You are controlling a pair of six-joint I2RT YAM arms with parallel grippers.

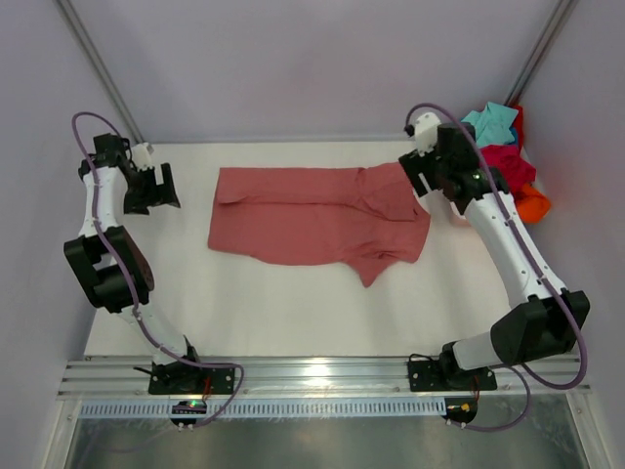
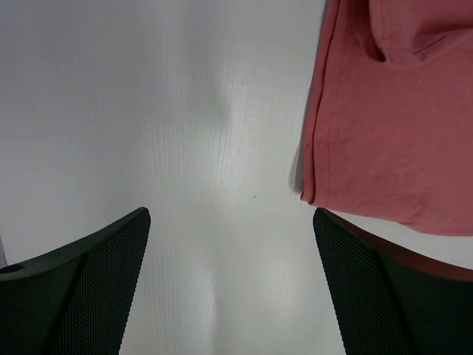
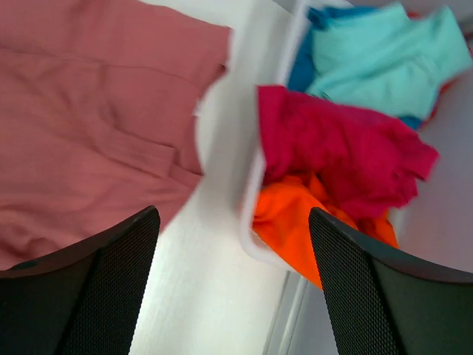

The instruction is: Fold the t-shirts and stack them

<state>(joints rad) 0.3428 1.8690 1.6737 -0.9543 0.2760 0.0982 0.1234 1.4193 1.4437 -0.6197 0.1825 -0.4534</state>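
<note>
Nearby, a white tub (image 3: 250, 200) of heaped t-shirts (image 3: 332, 148) flanks the salmon-pink tee (image 1: 312, 215).

Cut off by the left wrist view's top and right edges, salmon-pink tee (image 2: 392, 111); right of it in the top external view, partly hidden behind right arm (image 1: 508, 244), other tees (image 1: 513, 166).

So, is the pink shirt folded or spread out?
Partly folded: the pink shirt has one edge doubled over, a sleeve sticking out.

I see a white bench (image 1: 293, 303) with one pink tee (image 1: 312, 225) lying spread across its far half, rumpled at the right end. A white tub (image 3: 247, 229) sits at the bench's right edge.
</note>
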